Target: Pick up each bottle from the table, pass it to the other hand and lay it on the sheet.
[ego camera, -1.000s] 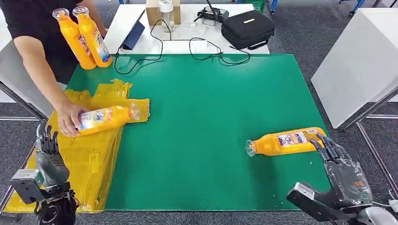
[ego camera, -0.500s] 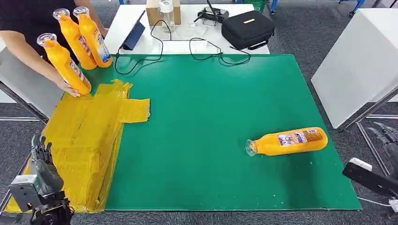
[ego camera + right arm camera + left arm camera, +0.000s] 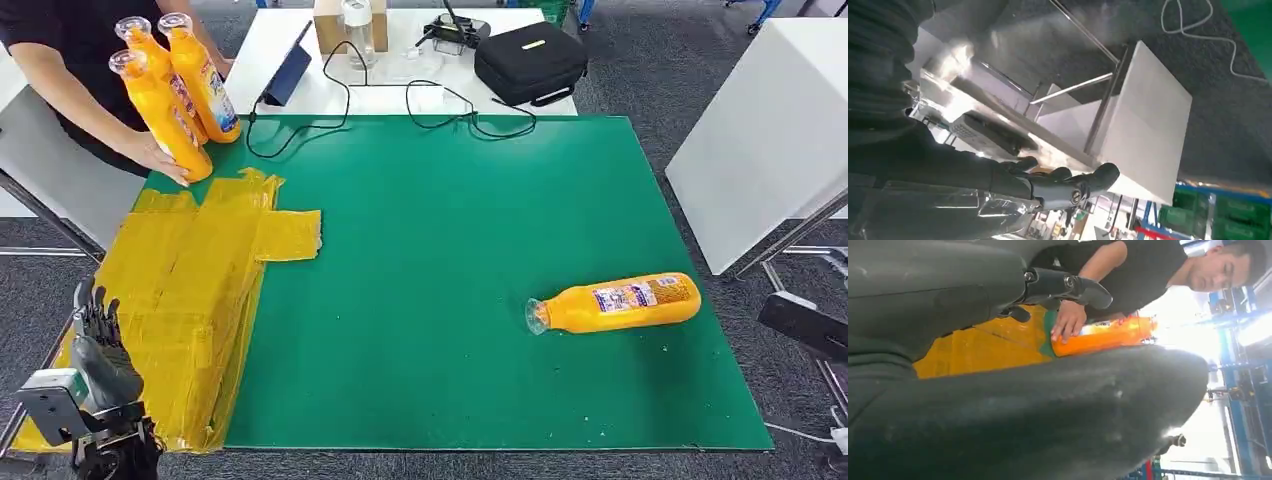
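Note:
One orange bottle lies on its side on the green mat at the right, mouth pointing left, with nothing touching it. The yellow sheet covers the mat's left side and carries no bottle. My left hand stands at the near left corner by the sheet, fingers up and apart, holding nothing. My right hand is off the table's right side, fingers stretched out and empty; its wrist part juts in at the right edge. A person's hand rests on an upright orange bottle at the far left corner.
Two more orange bottles stand upright behind that one. A white table behind the mat holds a black case, cables and a box. Another white table stands at the right, close to my right arm.
The person lifted the bottle off the sheet and stood it by the two upright ones. My right hand drew back from the lying bottle, off to the right. My left hand barely moved.

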